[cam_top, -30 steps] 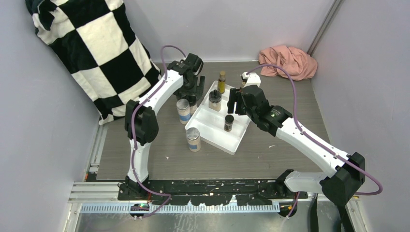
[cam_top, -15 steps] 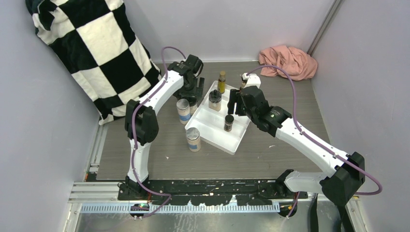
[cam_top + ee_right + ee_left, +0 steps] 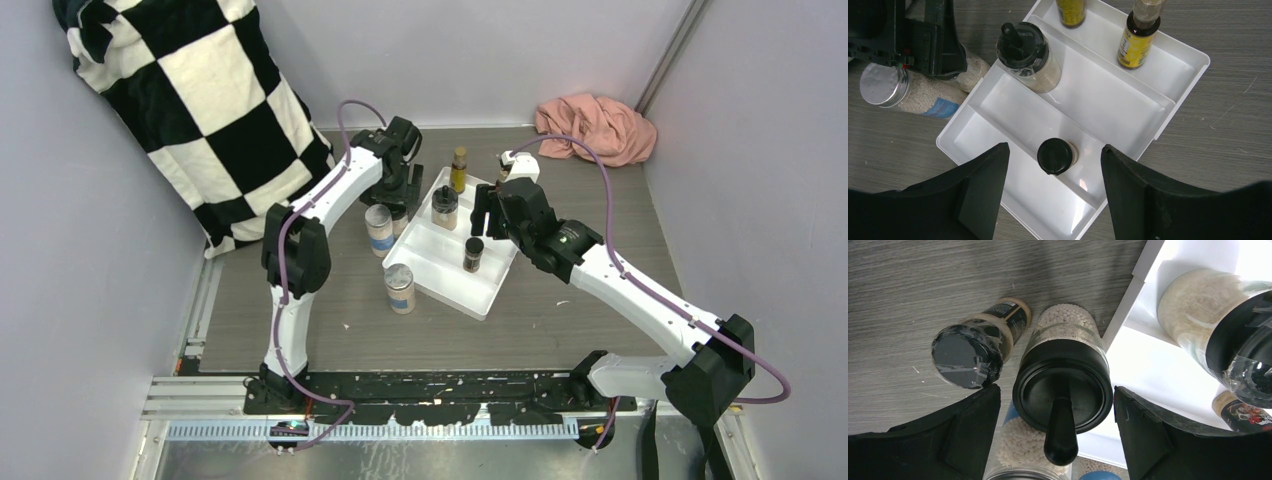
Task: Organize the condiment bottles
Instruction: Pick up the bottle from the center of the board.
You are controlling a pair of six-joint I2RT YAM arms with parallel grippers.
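The left claw [image 3: 1058,426] has edged slightly right and now hangs wide open and empty astride the black-lidded jar [image 3: 1062,385] on the table [image 3: 948,280], just left of the tray [image 3: 1128,110], so a grab seems next; the right claw [image 3: 1055,190] hovers open and empty above the tray.

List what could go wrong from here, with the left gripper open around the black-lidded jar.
1. The left gripper is open astride the black-lidded jar. A smaller dark-capped jar stands close beside it, so a finger closing in may well knock it over.
2. On the other side the white tray has its rim near the jar. The other finger could catch it and shove the tray, jolting the pale-powder jar inside.
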